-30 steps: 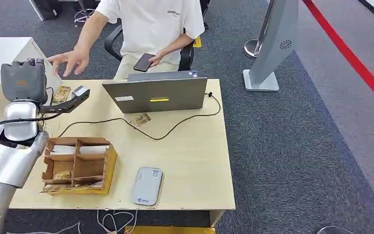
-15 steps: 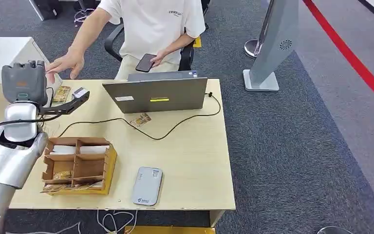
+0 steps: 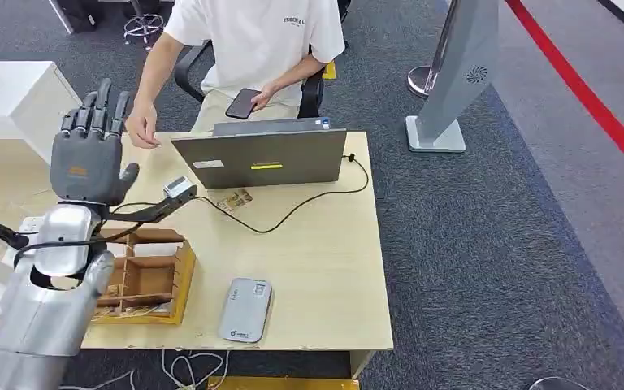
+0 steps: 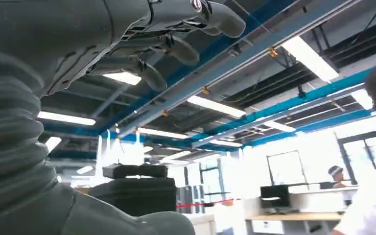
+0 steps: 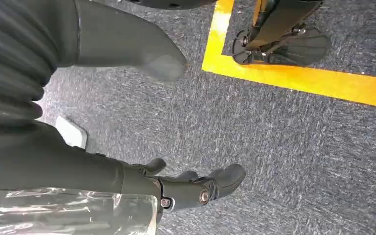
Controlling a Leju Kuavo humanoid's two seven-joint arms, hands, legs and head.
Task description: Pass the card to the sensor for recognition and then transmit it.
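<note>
Above the table (image 3: 317, 252), the left hand (image 3: 88, 158) is raised with fingers apart and nothing held. Beside the floor (image 5: 274, 147), the right hand (image 5: 176, 122) is kept open, empty.

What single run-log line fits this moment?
left robot hand: raised, fingers spread, holding nothing | right robot hand: hanging over grey carpet, open | brown compartmented cardboard box: on table | person's hand: near table edge
</note>
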